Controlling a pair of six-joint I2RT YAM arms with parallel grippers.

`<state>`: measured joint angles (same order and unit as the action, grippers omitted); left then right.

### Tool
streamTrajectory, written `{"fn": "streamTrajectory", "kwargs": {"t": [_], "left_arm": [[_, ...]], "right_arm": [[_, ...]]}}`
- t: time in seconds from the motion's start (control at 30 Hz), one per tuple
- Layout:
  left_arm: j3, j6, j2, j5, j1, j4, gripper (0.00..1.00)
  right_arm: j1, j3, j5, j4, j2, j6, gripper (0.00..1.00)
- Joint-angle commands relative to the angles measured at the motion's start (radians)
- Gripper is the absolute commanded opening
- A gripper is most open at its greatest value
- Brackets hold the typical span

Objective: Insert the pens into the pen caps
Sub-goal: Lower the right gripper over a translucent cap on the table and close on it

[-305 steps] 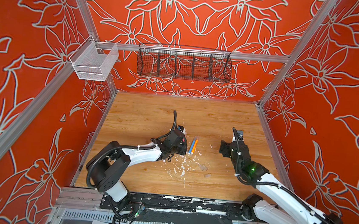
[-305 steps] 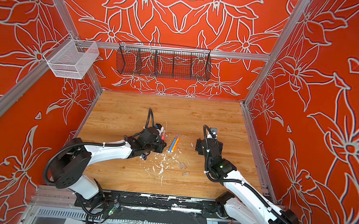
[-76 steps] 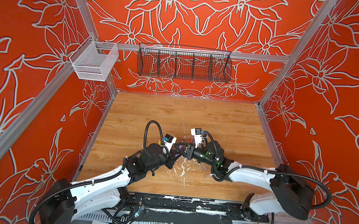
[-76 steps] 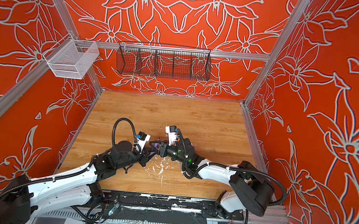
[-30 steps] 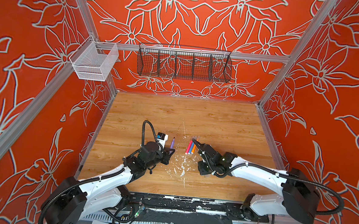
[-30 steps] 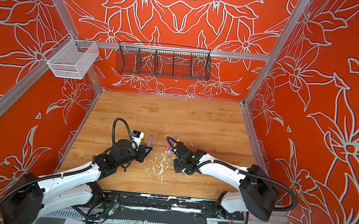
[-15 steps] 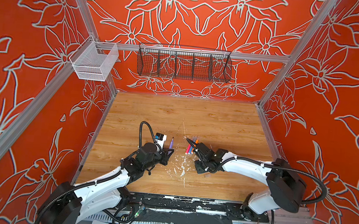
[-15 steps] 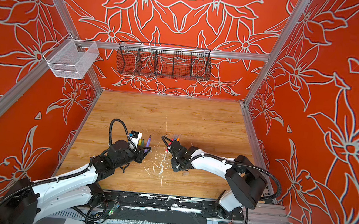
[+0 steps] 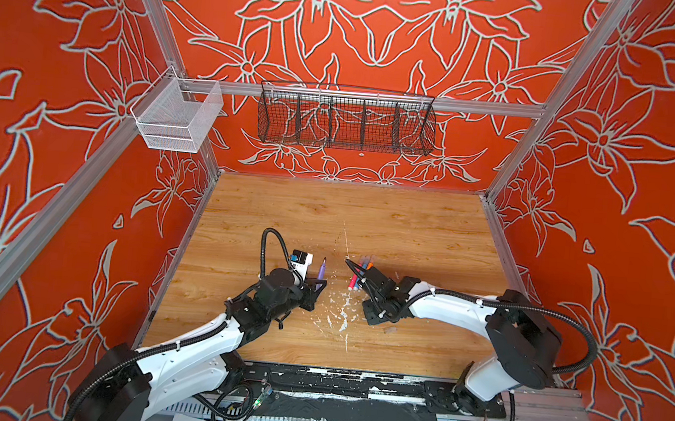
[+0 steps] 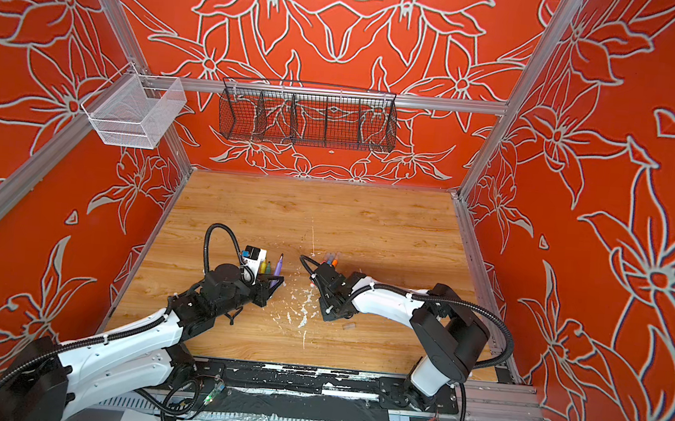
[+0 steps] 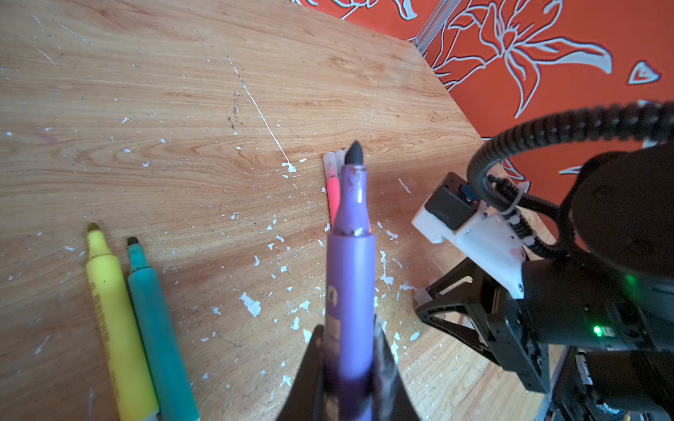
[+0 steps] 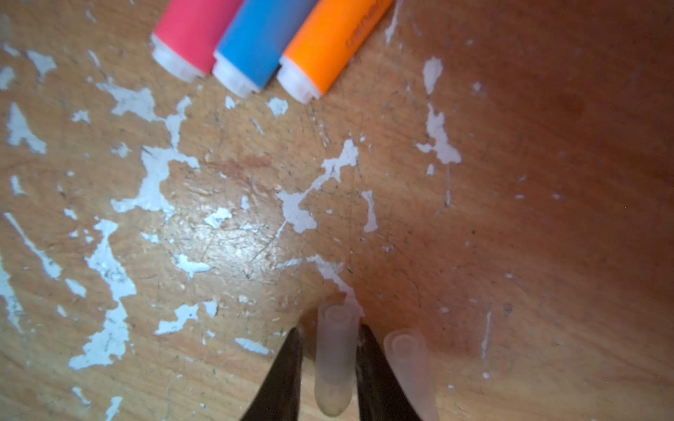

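Left gripper [image 11: 350,379]: clamped on the purple pen [image 11: 351,262], felt tip bared and pointed away from the wrist.
Right gripper [image 12: 330,368]: jaws set narrowly around a clear cap [image 12: 333,359] lying on the table [image 12: 547,182]; firm contact cannot be told.
Second cap [image 12: 410,368]: just beside the flanked cap.
Pink, blue, orange pens [image 12: 255,40]: side by side, near the flanked cap.
Yellow, green pens [image 11: 135,320]: beside the purple pen.
Step in hand: cap pickup, as judged.
Next move: cap to be lifted, its open mouth aligned with the purple tip.
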<state>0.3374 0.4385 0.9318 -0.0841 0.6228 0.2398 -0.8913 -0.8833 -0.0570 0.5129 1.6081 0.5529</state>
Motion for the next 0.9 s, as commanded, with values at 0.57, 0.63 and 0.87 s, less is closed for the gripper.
{"fn": "streamTrajectory", "kwargs": {"t": [0.57,0.63,0.87], "left_arm": [[-0.011,-0.007,-0.041,-0.006,-0.003,0.0,0.0],[-0.016,-0.001,-0.041,-0.014,-0.003,0.004,0.0],[-0.03,0.006,-0.051,-0.06,-0.003,0.031,0.0]], "right_arm": [[-0.012,0.018,-0.038,0.005,0.033,0.025,0.17],[-0.012,0.022,-0.04,-0.004,0.03,0.033,0.16],[-0.012,0.088,-0.074,-0.098,-0.132,0.076,0.14]]}}
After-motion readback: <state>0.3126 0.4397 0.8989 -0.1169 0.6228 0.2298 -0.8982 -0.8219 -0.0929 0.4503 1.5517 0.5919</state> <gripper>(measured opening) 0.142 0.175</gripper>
